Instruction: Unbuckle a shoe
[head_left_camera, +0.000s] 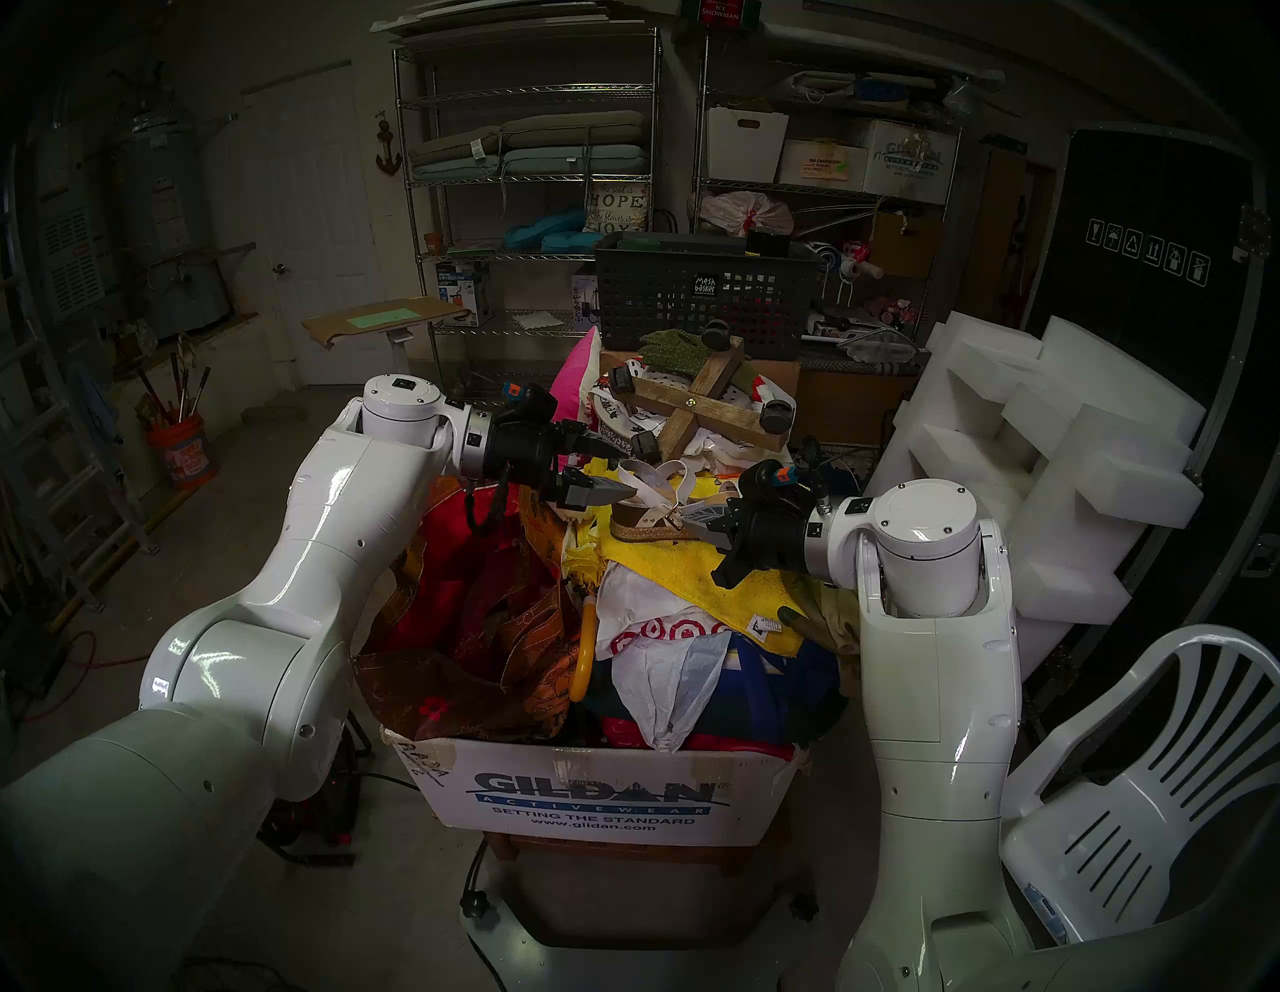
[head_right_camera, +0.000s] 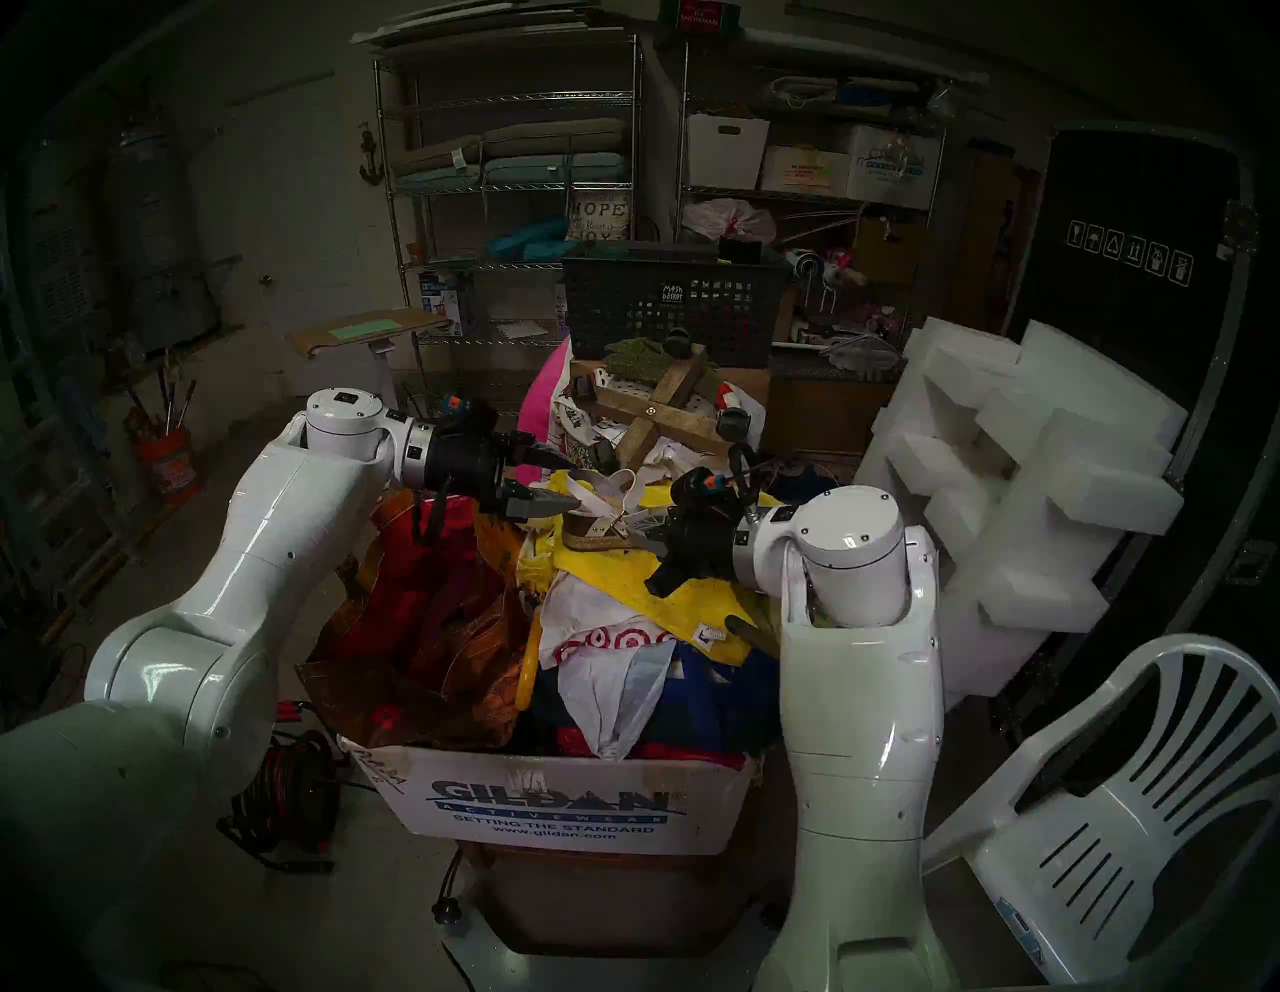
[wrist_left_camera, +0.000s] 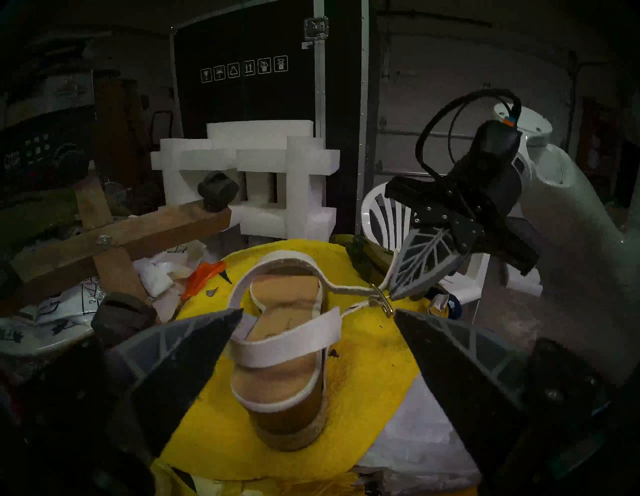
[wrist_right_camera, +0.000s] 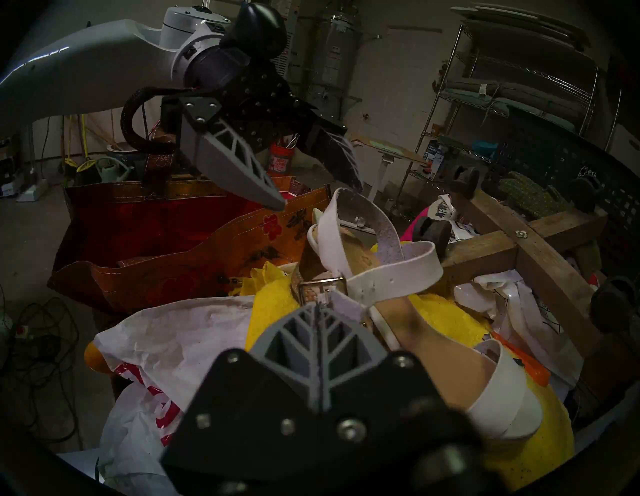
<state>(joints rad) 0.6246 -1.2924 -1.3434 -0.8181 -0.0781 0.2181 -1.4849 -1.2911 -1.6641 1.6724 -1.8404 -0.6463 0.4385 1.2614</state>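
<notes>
The shoe (wrist_left_camera: 287, 346), a cream-white strappy sandal with a jute-wrapped sole and tan footbed, stands on a yellow towel (wrist_left_camera: 374, 350) atop a heap of bags. My left gripper (wrist_left_camera: 318, 311) is open at its heel end, one finger on each side and touching nothing. The metal buckle (wrist_left_camera: 382, 301) sits at the sandal's heel side. My right gripper (wrist_right_camera: 322, 304) is shut on the ankle strap's free end just beside the buckle (wrist_right_camera: 322, 282). The head view shows the shoe (head_left_camera: 658, 499) between the left gripper (head_left_camera: 623, 471) and the right gripper (head_left_camera: 682, 516).
A wooden cross with caster wheels (head_left_camera: 706, 402) lies just behind the shoe, with a black mesh basket (head_left_camera: 699, 305) beyond it. A red-orange bag (head_left_camera: 471, 609) and plastic bags fill the Gildan box (head_left_camera: 602, 790). Foam blocks (head_left_camera: 1039, 450) and a white chair (head_left_camera: 1143, 796) stand to the right.
</notes>
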